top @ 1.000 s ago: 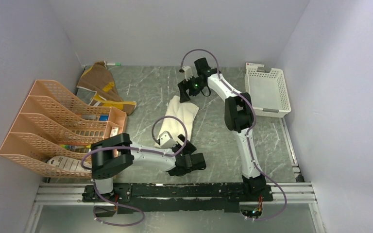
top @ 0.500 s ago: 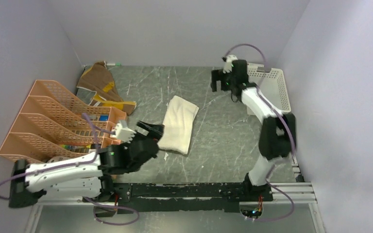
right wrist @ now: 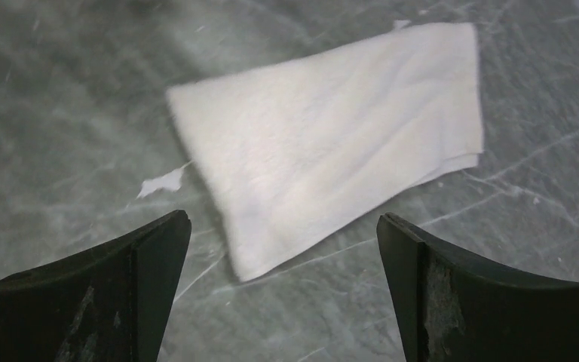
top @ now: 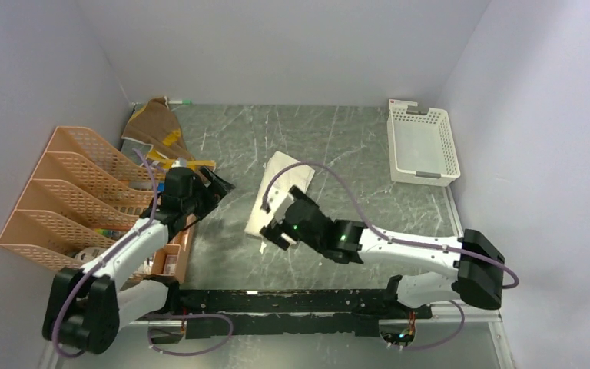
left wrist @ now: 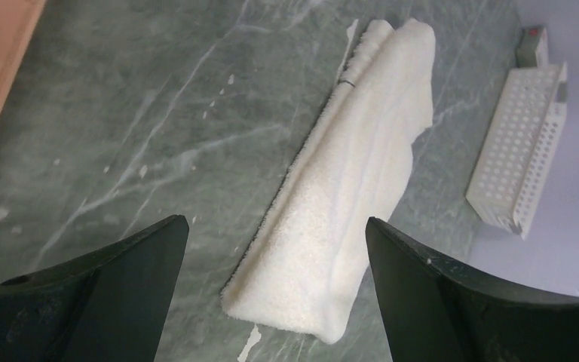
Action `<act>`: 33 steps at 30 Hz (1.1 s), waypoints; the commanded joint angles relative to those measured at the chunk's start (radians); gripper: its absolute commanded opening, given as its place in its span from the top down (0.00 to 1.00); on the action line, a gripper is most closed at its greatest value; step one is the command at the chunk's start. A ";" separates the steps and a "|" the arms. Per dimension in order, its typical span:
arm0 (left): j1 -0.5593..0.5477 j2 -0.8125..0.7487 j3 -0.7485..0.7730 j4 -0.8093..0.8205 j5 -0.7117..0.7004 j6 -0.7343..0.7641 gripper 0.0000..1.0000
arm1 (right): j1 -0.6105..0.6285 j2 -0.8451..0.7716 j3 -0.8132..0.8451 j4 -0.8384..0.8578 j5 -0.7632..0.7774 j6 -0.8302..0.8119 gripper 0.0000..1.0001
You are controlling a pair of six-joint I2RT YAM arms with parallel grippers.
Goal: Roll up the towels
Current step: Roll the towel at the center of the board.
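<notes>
The cream-white towel lies folded flat in a long strip at the middle of the table. It also shows in the left wrist view and the right wrist view. The brown and mustard towel lies crumpled at the back left. My left gripper is open and empty, left of the white towel, facing it. My right gripper is open and empty, hovering at the towel's near end; its arm hides part of that end.
An orange mesh file rack stands along the left wall, close behind my left arm. A white slotted basket sits at the back right and shows in the left wrist view. Small white scraps lie by the towel's near end.
My right arm has swung from the back by the basket down to the white towel's near end. My left arm has lifted from that near end toward the rack. The towels have not moved.
</notes>
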 commanded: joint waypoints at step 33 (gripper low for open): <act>0.236 0.082 -0.053 0.268 0.569 0.236 0.02 | -0.044 0.516 0.066 0.071 -0.151 -0.153 0.76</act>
